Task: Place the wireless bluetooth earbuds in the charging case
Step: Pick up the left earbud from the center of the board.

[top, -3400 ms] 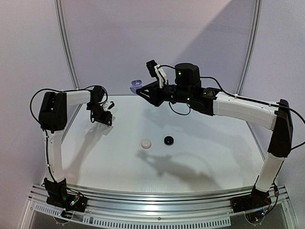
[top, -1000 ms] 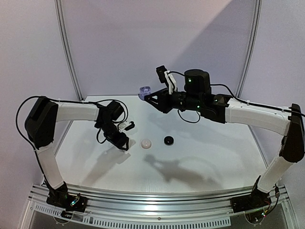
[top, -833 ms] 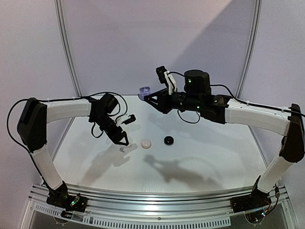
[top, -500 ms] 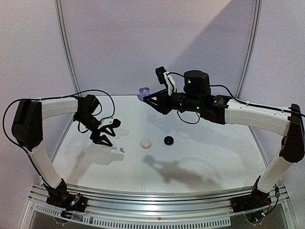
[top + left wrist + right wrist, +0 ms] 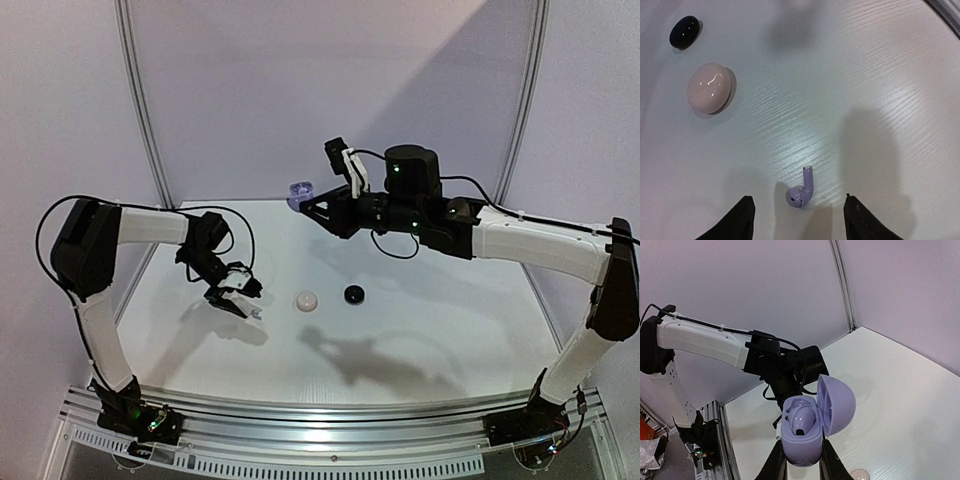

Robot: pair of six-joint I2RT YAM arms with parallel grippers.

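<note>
Pick-up step, I'd judge: L gripper (image 5: 240,300), jaws wide & empty, hovers astride the small lavender stemmed plastic earbud (image 5: 801,190) lying on the white table (image 5: 890,100), while R gripper (image 5: 801,471) clamps the open lavender clamshell charging case (image 5: 802,437) aloft; next needs a descent, a centred squeeze, then a carry to the case.

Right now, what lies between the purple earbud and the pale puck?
Nothing: the left wrist view shows only bare table between the earbud and the puck.
</note>
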